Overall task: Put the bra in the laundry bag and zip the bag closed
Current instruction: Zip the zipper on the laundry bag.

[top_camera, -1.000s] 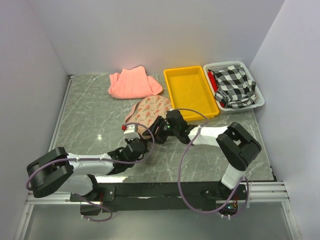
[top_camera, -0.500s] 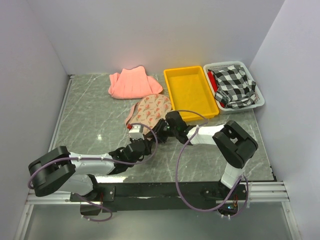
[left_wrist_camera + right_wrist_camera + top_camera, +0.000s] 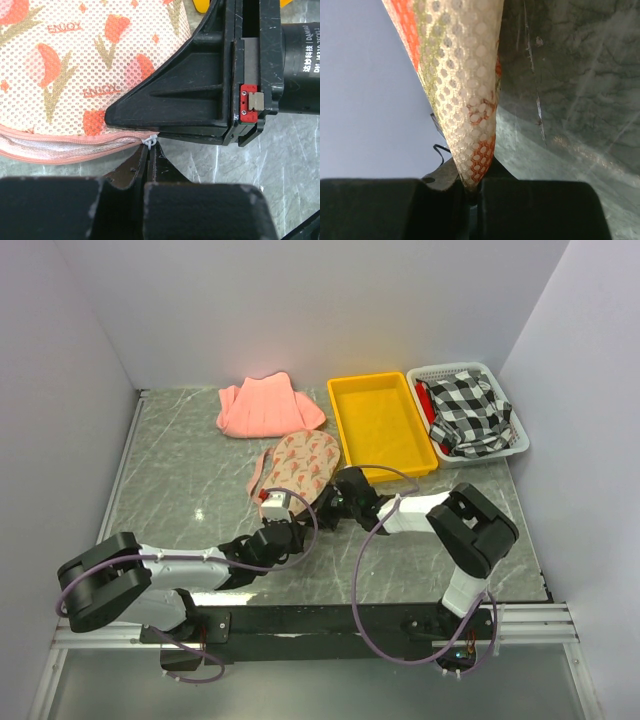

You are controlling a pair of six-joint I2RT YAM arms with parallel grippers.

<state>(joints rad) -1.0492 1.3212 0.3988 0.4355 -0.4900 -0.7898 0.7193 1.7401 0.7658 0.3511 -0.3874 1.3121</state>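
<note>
The laundry bag (image 3: 300,460), beige mesh with red-orange prints and a pink zip, lies mid-table just left of the yellow tray. In the left wrist view the laundry bag (image 3: 65,75) fills the upper left, with its pink zip (image 3: 65,145) along the lower edge. My left gripper (image 3: 150,151) is shut on the small white zip pull (image 3: 150,141) at the zip's end. My right gripper (image 3: 476,189) is shut on a fold of the bag's mesh (image 3: 465,90), lifted into a peak. From above, the left gripper (image 3: 290,512) and right gripper (image 3: 323,502) meet at the bag's near edge. The bra is hidden.
A salmon-pink folded cloth (image 3: 268,407) lies at the back. Beside the bag stands a yellow tray (image 3: 345,430). A white basket (image 3: 520,445) at the back right holds a black-and-white checked cloth (image 3: 468,412). White walls close in on both sides.
My right gripper has gone from open to shut, pinching the bag's near edge. The left arm crept right along the bag's near edge, staying shut.
</note>
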